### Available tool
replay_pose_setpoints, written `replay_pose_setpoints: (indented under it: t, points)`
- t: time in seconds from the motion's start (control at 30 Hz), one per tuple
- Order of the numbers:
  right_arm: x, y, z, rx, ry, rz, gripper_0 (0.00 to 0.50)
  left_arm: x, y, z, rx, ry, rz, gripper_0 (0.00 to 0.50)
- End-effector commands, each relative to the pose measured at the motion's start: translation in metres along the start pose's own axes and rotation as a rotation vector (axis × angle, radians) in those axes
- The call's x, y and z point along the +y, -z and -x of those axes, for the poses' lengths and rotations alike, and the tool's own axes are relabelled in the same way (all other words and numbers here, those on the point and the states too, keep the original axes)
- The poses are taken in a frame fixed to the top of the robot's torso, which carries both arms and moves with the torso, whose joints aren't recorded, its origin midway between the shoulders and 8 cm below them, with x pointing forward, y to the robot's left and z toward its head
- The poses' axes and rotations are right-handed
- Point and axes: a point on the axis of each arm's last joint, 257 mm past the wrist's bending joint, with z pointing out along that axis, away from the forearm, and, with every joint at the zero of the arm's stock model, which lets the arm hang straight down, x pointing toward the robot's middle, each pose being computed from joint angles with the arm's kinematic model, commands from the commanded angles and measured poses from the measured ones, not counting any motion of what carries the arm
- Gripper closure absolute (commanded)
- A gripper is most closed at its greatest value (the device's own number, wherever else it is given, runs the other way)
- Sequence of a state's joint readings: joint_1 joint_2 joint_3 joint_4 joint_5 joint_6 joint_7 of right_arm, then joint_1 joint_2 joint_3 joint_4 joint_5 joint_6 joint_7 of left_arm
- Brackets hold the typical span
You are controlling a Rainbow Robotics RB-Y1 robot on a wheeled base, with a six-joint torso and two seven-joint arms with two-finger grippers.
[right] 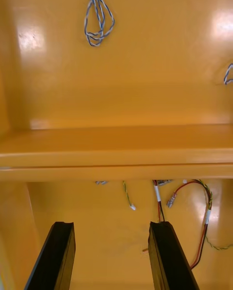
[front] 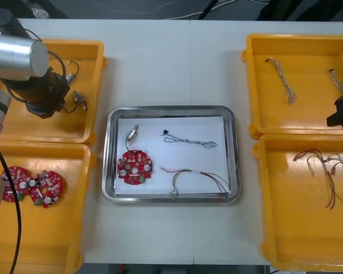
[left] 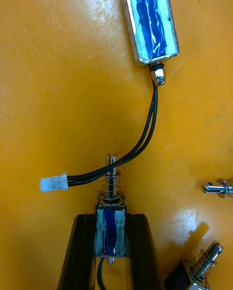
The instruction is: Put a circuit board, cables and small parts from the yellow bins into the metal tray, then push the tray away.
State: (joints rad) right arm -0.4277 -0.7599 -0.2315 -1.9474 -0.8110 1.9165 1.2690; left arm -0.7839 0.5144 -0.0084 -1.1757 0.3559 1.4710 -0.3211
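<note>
Bright, even overhead light makes the rim of the shiny rectangular metal tray point(front: 235, 154) gleam. Right of it, the glossy yellow plastic bin point(front: 308, 114) carries pale glare patches; shadows there are soft.

No readable txt, labels or nos. on circuit boards point(front: 134, 167), yellow bins point(front: 308, 74) or metal tray point(front: 232, 154).
</note>
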Motion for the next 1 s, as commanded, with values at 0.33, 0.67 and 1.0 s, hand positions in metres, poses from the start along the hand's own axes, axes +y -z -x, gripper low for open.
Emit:
replay_pose_setpoints:
  t: [0.33, 0.67, 1.0]
  points:
    - [-0.032, 0.022, -0.020, -0.038, -0.055, -0.059, 0.060, -0.029, 0.019, 0.002, 0.004, 0.031, -0.067, 0.500]
    - [-0.034, 0.026, -0.031, -0.047, -0.071, -0.067, 0.062, -0.022, 0.056, 0.002, 0.021, 0.006, -0.031, 0.500]
    - [-0.031, 0.027, -0.034, -0.051, -0.064, -0.064, 0.062, -0.016, 0.097, 0.005, 0.032, -0.050, -0.024, 0.500]
